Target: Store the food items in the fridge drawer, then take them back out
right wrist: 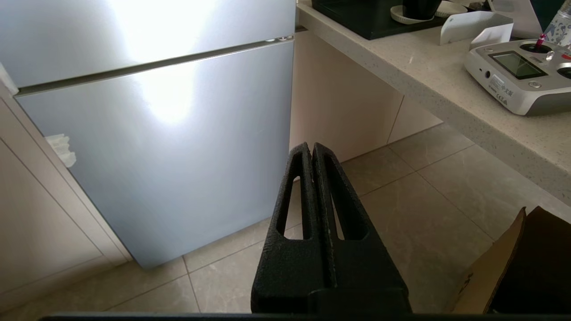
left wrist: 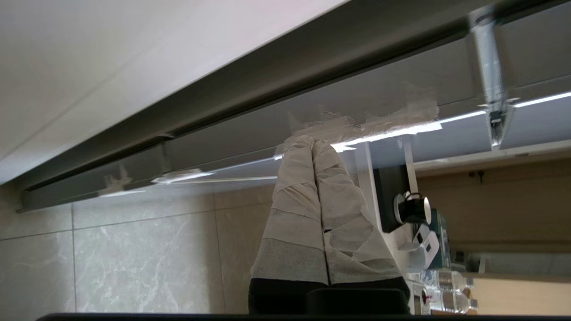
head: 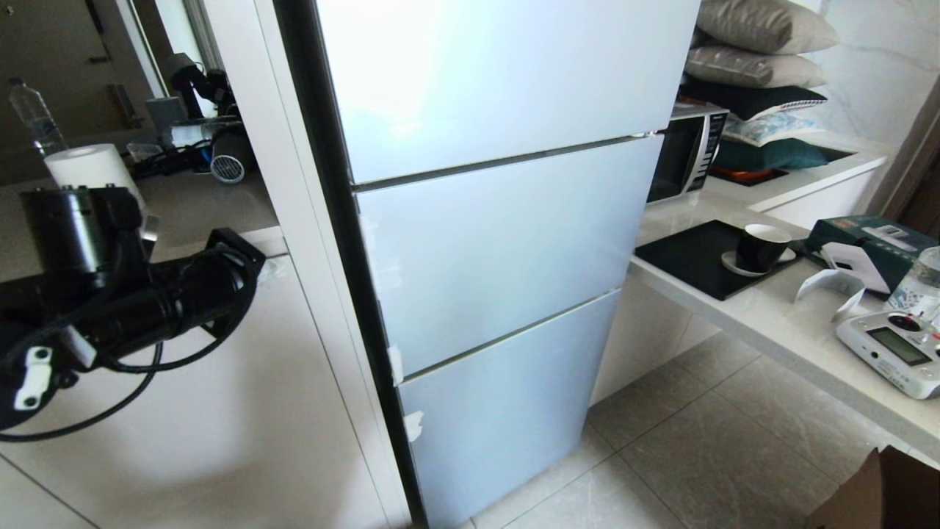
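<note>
Before the robot, a tall fridge [head: 499, 242] is seen with all three pale blue-grey door panels shut, so the fridge drawer and the food items are hidden from every view and their place cannot be told. Narrow seams are shown between the panels, and white tape scraps [head: 396, 364] are stuck along the fridge's left edge at the lower seams. Beside that left edge a white cabinet side [head: 242, 411] is set, leaving a dark gap there.

At the left of the head view the left arm [head: 132, 294] is raised in front of the cabinet. Its left tool [left wrist: 312, 145], wrapped in white tape, is seen with fingers pressed together and empty, the tips lying close to the taped edge of a door panel [left wrist: 401, 151].

The right tool [right wrist: 312, 149] is held low over the tiled floor [right wrist: 424, 209], its black fingers pressed together on nothing, well apart from the lowest door.

To the fridge's right a pale desk [head: 778, 323] juts out, carrying a black tray [head: 698, 257], a cup [head: 760, 246] and a remote controller [head: 892, 353]. Open floor is left between its edge and the fridge front; a cardboard box corner [head: 881, 492] intrudes at the near right.
</note>
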